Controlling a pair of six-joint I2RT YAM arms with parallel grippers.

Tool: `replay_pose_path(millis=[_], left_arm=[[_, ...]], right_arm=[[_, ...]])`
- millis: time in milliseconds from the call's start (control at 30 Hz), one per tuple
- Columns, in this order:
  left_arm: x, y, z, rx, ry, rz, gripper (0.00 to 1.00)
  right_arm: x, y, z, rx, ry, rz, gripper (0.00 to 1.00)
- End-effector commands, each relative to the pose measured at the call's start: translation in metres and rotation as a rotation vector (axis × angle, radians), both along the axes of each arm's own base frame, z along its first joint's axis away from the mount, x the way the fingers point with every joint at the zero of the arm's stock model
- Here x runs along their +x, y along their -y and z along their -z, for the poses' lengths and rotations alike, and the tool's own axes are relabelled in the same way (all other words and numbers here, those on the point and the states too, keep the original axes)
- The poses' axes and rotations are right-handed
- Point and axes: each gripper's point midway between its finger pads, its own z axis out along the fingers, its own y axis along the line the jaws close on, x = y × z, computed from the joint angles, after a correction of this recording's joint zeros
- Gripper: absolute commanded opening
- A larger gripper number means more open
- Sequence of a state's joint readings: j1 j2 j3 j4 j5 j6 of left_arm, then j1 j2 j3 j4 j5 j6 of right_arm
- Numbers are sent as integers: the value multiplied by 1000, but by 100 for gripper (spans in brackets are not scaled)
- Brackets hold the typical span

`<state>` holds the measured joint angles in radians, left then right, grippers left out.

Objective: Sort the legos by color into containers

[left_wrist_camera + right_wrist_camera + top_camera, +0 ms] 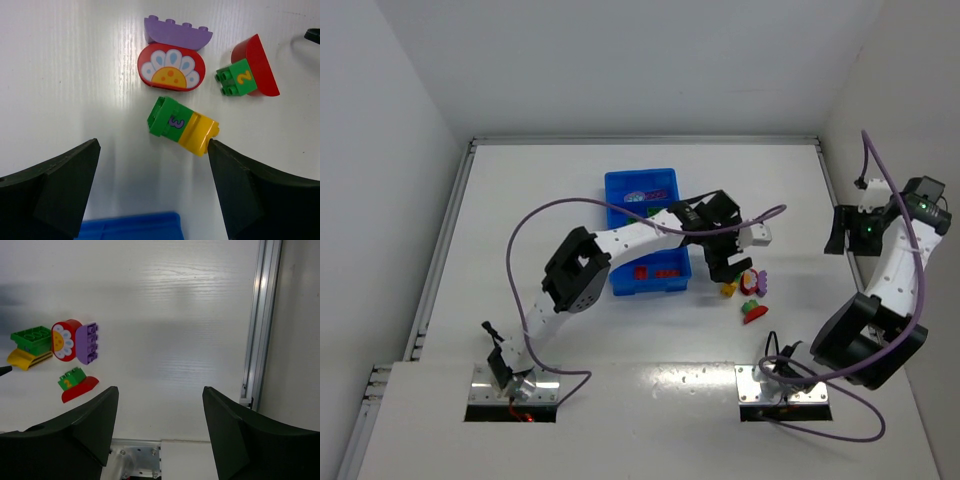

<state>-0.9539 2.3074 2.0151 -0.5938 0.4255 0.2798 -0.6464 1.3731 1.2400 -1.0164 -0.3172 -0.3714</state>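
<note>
The left end effector (152, 150) hangs over the table (65, 75) with its two fingers spread wide and nothing between them. Just ahead of it, in the wrist view, lies the green-and-yellow piece (182, 127), a green block marked 3 joined to a yellow one. It sits off-centre in the gap, its yellow end touching or all but touching the right-hand finger (235, 190), with a good deal of bare table on the other side.

Its long axis runs on a slant, green end up and to the left, yellow end down and to the right. That is closer to the line along which the fingers shut than across it. I judge that a close from here would take it end to end (the awkward way), so a turn of the wrist and a small shift toward the yellow end look called for.

Farther out are the red flower piece (171, 73) with the purple piece (177, 34) touching it, and to one side the red rounded piece (260, 65) with a green block marked 2 (239, 77) set against it. The blue tray (132, 227) lies just behind the fingers.

The right end effector (160, 400), likewise wide and empty, is held well apart from the cluster near the table's right edge, so the left arm is plainly nearer.
</note>
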Motion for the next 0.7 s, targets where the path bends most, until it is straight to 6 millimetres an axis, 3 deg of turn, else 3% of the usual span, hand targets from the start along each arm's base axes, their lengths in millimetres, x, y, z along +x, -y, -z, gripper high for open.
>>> replay_pose_path(millis=[0, 33, 100, 233, 333, 533, 667], left_arm=[[-20, 30, -15, -72, 78, 121, 95], [-17, 30, -13, -71, 95, 122, 93], [-31, 35, -12, -72, 110, 162, 90], [-28, 40, -18, -101, 131, 161, 70], [-27, 41, -20, -110, 137, 161, 63], [-12, 45, -34, -140, 186, 119, 58], [2, 39, -28, -121, 196, 85, 57]], right_arm=[[-8, -5, -10, 2, 31, -59, 69], [-7, -7, -10, 10, 37, -63, 69], [-10, -5, -10, 20, 40, -56, 69], [-15, -9, -4, 60, 38, -58, 69], [-19, -10, -1, 77, 30, -57, 69], [-21, -13, 0, 106, 38, -56, 69], [-21, -11, 2, 148, 33, -44, 69]])
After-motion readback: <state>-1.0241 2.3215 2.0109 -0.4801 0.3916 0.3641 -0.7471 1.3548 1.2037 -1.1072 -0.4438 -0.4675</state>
